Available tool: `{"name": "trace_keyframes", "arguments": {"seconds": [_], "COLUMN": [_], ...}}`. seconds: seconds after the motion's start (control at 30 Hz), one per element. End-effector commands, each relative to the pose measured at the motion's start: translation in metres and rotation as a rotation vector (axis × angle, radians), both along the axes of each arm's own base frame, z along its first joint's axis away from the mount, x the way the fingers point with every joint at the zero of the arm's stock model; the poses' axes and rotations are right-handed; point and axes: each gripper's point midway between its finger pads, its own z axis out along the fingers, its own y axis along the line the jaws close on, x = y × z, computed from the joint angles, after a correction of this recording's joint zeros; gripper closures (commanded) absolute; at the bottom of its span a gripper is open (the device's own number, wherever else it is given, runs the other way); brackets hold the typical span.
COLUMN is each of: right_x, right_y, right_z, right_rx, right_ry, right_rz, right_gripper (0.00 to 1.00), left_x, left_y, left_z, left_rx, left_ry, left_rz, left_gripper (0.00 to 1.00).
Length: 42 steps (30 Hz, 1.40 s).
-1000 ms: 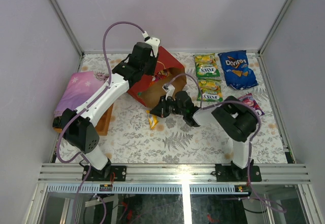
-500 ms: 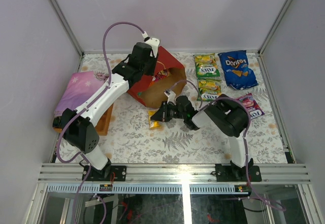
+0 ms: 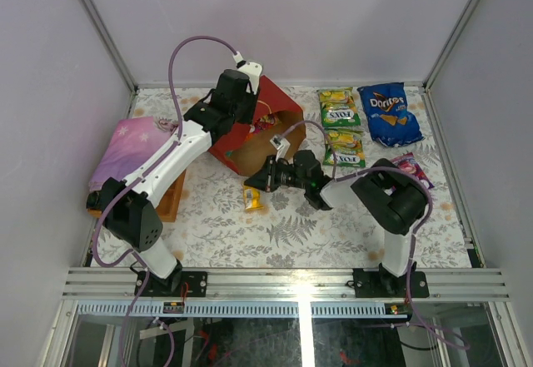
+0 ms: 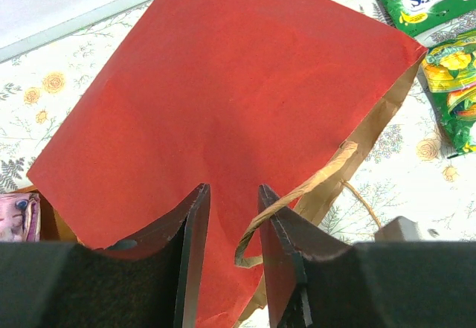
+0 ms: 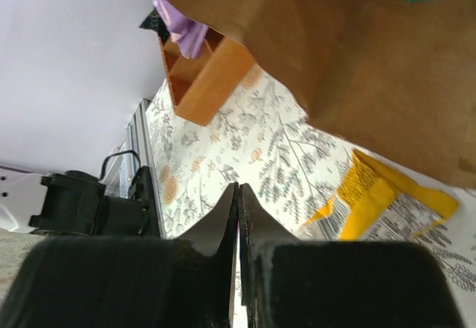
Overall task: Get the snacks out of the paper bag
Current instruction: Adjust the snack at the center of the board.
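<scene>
The red paper bag point(image 3: 271, 105) lies on its side at the back middle, its brown mouth facing right and front, with a packet point(image 3: 266, 121) showing inside. My left gripper point(image 3: 237, 113) sits over the bag's red top side point(image 4: 223, 82). Its jaws stand a little apart, and a paper handle point(image 4: 297, 194) curls across the right finger. My right gripper point(image 3: 249, 182) is shut and empty point(image 5: 239, 187), just above a small yellow packet point(image 3: 252, 199) on the table by the bag's mouth point(image 5: 379, 201). Two green-yellow packets point(image 3: 340, 109), a blue Doritos bag point(image 3: 389, 113) and a pink packet point(image 3: 412, 170) lie at the right.
An orange-brown wooden tray point(image 3: 171, 202) with a folded pink-purple cloth point(image 3: 129, 146) on it stands at the left edge; both also show in the right wrist view point(image 5: 204, 82). Grey walls close the table on three sides. The flowered tablecloth point(image 3: 291, 234) covers the front.
My right gripper has risen a little and turned slightly. The yellow packet stays on the table. The left arm has not moved.
</scene>
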Motion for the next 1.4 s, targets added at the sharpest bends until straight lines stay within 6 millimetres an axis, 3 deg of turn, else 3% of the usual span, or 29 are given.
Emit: {"name": "trace_keyframes", "arguments": {"seconds": [0.0,0.07,0.17,0.33,0.47,0.73,0.83,0.93,1.2,1.37], "right_x": [-0.013,-0.023,-0.033,-0.031,-0.023,-0.019,-0.028,-0.041,-0.073,-0.068], "right_y": [-0.001,-0.002,-0.003,-0.004,0.001,0.007,0.01,0.015,0.018,0.017], "right_z": [-0.035,-0.057,-0.075,-0.081,-0.057,0.02,0.024,0.011,-0.079,-0.087], "right_rx": [0.008,-0.03,-0.082,-0.121,-0.118,-0.061,-0.064,-0.085,-0.235,-0.298], "right_ry": [0.07,0.104,0.119,0.136,0.073,-0.064,-0.065,-0.045,0.154,0.159], "right_rz": [0.024,0.031,0.032,0.023,0.026,0.031,0.047,0.073,0.128,0.115], "right_gripper": [1.0,1.0,1.0,1.0,1.0,1.0,1.0,1.0,1.0,1.0], "left_x": [0.002,0.002,0.003,0.003,0.002,0.002,0.003,0.002,0.001,0.002], "left_y": [0.006,0.005,0.006,0.005,0.006,0.005,0.006,0.005,0.007,0.006], "left_z": [0.016,0.015,0.014,0.015,0.017,0.016,0.015,0.015,0.016,0.017], "left_rx": [-0.005,-0.004,-0.001,-0.007,-0.006,-0.006,-0.005,-0.006,-0.004,-0.008], "left_ry": [-0.053,-0.05,-0.048,-0.049,-0.051,-0.05,-0.047,-0.047,-0.051,-0.052], "left_rz": [0.012,0.012,0.015,0.011,0.013,0.012,0.014,0.012,0.018,0.014], "left_gripper": [0.68,0.68,0.68,0.68,0.68,0.68,0.68,0.68,0.68,0.67]}}
